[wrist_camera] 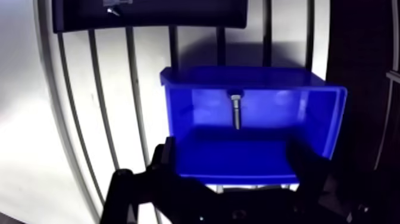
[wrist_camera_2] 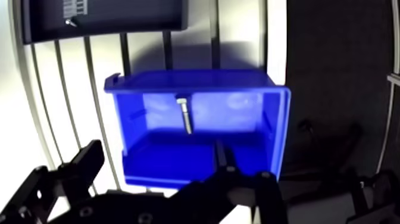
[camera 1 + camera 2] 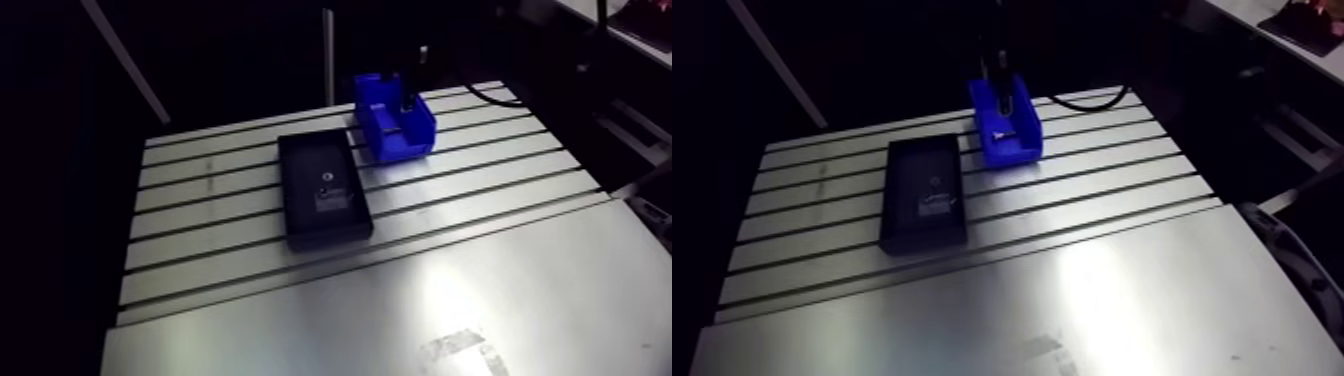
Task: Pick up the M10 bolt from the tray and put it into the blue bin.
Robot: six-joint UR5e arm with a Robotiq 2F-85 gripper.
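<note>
Found the bolt [image 1: 236, 110] inside the bin [image 1: 196, 107], not in the tray [image 1: 149, 15]. Looked like a short silvery fastener: hex head, plain straight shank, dull metal sheen. Lay flat on the bin's floor, head toward the wall nearest the tray, alone in there and well ahead of the gripper [image 1: 233, 161].

Saw the gripper held wide apart and empty, its two black fingers [image 1: 163, 158] poised over the bin's near, lower edge, one toward each side wall, touching neither the bolt nor, as far as could be told, the plastic.

Noted the bin as glossy blue plastic, a box with a thick rolled rim, tall walls on three sides and a cut-down front. Noted the tray as a flat matte-black rectangle with a shallow raised border, carrying a small pale piece [image 3: 325, 180] and a light label [image 3: 328, 200] on its floor. In the arm view, placed the bin at about 1 o'clock from the tray, just beside it yet apart. Found both resting on the table [image 3: 500, 300], brushed aluminium with long parallel dark slots and a smooth, shiny plain sheet at 6 o'clock
</note>
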